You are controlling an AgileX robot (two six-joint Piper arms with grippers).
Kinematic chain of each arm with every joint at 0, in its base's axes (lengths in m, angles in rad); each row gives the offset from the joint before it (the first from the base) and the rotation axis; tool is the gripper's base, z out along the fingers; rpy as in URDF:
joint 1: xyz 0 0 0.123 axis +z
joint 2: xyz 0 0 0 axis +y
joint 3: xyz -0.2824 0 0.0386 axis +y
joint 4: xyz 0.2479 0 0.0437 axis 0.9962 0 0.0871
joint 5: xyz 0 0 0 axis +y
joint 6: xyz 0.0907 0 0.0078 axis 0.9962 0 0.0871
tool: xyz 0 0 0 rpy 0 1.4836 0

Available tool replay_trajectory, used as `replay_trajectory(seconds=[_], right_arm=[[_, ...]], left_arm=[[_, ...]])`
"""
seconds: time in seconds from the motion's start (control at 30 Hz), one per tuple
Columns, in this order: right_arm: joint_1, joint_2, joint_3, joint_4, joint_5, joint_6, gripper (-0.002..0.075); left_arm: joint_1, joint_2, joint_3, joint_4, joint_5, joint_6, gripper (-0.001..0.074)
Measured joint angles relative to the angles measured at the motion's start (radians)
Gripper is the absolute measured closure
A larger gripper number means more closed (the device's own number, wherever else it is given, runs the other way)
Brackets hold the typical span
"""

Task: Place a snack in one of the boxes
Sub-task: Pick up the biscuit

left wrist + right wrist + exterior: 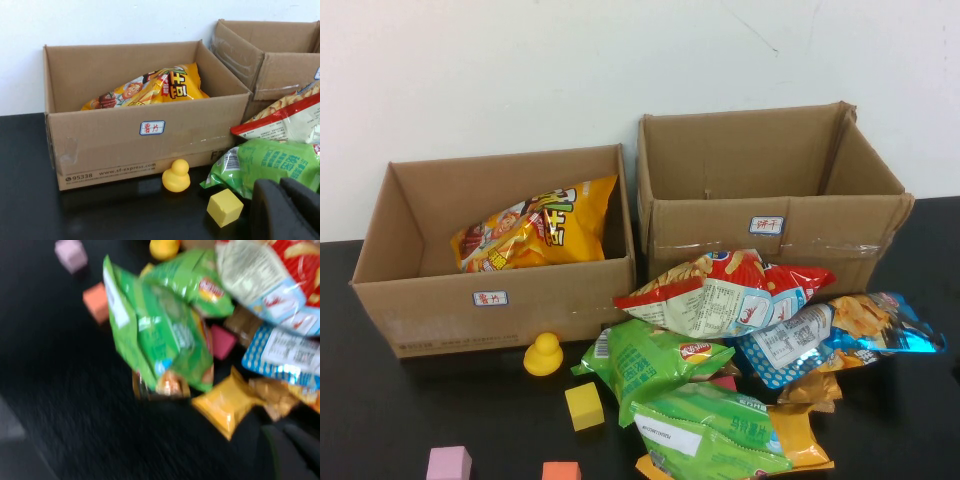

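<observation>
Two open cardboard boxes stand at the back: the left box (pixel 430 300) holds a yellow chips bag (pixel 540 228), and the right box (pixel 700 225) looks empty. A pile of snack bags lies in front of the right box: a red-and-white bag (pixel 720 290), two green bags (pixel 655 360) (pixel 710 430), a blue bag (pixel 840 335) and a small yellow packet (pixel 800 435). Neither gripper shows in the high view. My left gripper (pixel 280 184) is shut and empty, low over the table beside a green bag (pixel 270 162). My right gripper (pixel 285 432) looks shut and empty, near the small yellow packet (pixel 227 402).
A yellow rubber duck (pixel 543 354) sits before the left box. A yellow cube (pixel 584 405), a pink cube (pixel 449 464) and an orange cube (pixel 561 471) lie on the black table near its front. A magenta cube (pixel 221 341) lies among the bags.
</observation>
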Motion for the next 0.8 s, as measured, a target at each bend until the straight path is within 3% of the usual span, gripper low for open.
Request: replay_trajectory(seconds=[0.2,0.47,0.8], right_arm=[[0.218,0.149,-0.118,-0.336,0.003,0.244,0.0727],[0.496,0.377,-0.135,-0.672,-0.094,0.716,0.0727],[0.54,0.599,-0.136,-0.614,-0.274,0.842,0.0727]], left_arm=[[0.0,0.0,0.0,0.0,0.002,-0.002,0.0736],[0.0,0.0,0.0,-0.002,0.003,-0.002,0.0736],[0.0,0.0,0.0,-0.002,0.006,-0.002,0.0736]])
